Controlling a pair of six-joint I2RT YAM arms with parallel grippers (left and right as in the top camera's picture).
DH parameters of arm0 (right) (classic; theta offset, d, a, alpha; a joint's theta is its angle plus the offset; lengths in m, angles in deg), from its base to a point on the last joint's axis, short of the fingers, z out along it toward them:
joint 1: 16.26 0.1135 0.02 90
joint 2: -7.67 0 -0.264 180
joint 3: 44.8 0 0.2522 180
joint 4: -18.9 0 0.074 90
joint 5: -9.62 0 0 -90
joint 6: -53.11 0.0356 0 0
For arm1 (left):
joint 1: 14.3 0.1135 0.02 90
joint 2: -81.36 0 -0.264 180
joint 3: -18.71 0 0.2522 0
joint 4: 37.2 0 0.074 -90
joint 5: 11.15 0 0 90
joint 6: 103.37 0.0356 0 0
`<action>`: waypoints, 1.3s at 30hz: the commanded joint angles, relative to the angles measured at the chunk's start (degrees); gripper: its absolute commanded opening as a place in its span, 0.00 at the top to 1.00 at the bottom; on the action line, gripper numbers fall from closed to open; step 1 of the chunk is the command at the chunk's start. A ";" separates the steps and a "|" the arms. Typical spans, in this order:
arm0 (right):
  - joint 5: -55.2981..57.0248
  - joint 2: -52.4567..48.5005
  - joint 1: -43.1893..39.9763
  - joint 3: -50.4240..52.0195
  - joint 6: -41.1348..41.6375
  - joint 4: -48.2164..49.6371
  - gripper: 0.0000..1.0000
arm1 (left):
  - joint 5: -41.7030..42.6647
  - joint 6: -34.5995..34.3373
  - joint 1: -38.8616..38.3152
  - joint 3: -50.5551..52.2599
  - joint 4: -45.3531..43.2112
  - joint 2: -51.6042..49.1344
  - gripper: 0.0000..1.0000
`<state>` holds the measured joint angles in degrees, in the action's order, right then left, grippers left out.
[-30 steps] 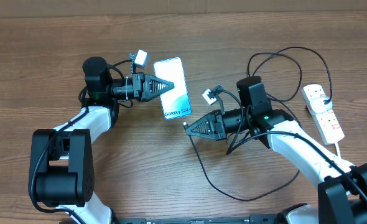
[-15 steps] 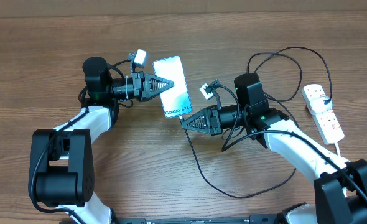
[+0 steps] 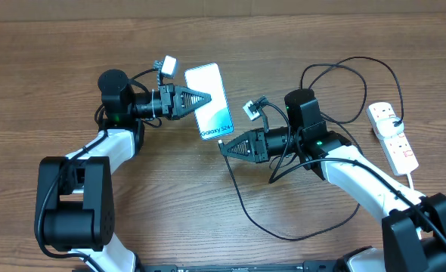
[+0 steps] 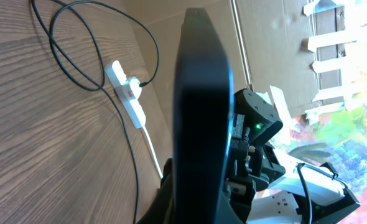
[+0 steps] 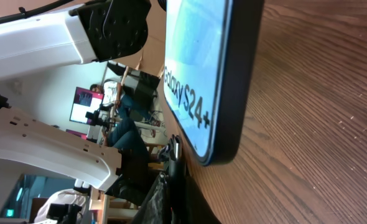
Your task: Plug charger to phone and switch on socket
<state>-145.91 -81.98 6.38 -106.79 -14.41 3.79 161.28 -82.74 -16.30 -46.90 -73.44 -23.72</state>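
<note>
The phone, light blue screen with "Galaxy S24+" text, is held at its left edge by my left gripper, which is shut on it. In the left wrist view the phone shows edge-on as a dark slab. My right gripper is shut on the charger connector tip, right at the phone's lower end. In the right wrist view the tip sits just beside the phone's end. The black charger cable loops across the table to the white socket at the right.
The cable makes wide loops behind my right arm and in front of it. The socket's thick white cord runs toward the front right. The socket also shows in the left wrist view.
My right gripper has moved slightly back with the connector up to the phone's lower end. My left gripper has shifted the phone slightly up and back.
</note>
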 commanded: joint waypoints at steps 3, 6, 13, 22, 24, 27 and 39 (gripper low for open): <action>0.68 -0.59 0.17 0.28 0.68 1.14 0.96 | -0.13 -1.62 0.09 -1.42 -0.68 -0.35 0.95; 1.86 -0.83 0.17 0.28 2.01 1.33 0.96 | -0.04 -1.84 0.09 -1.42 -0.68 -0.35 0.96; 1.77 -0.98 0.17 0.28 3.28 3.23 0.96 | -0.02 -1.81 0.09 -1.42 -0.68 -0.35 0.96; 1.16 -0.98 0.17 0.28 4.35 4.17 0.96 | 0.09 -1.77 0.09 -1.42 -0.70 -0.35 0.96; 0.31 -0.98 0.17 0.28 4.35 4.26 0.96 | 0.09 -1.77 0.09 -1.42 -0.70 -0.35 0.96; -0.57 -0.98 0.17 0.28 4.35 4.31 0.96 | 0.04 -1.77 0.09 -1.42 -0.70 -0.35 0.96; 0.68 -0.98 0.13 0.28 4.57 4.39 0.96 | 0.09 -1.79 0.09 -1.42 -1.11 -0.35 0.95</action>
<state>-145.50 -82.83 6.38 -106.77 -10.08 7.64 161.11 -83.98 -16.30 -46.90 -74.03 -23.72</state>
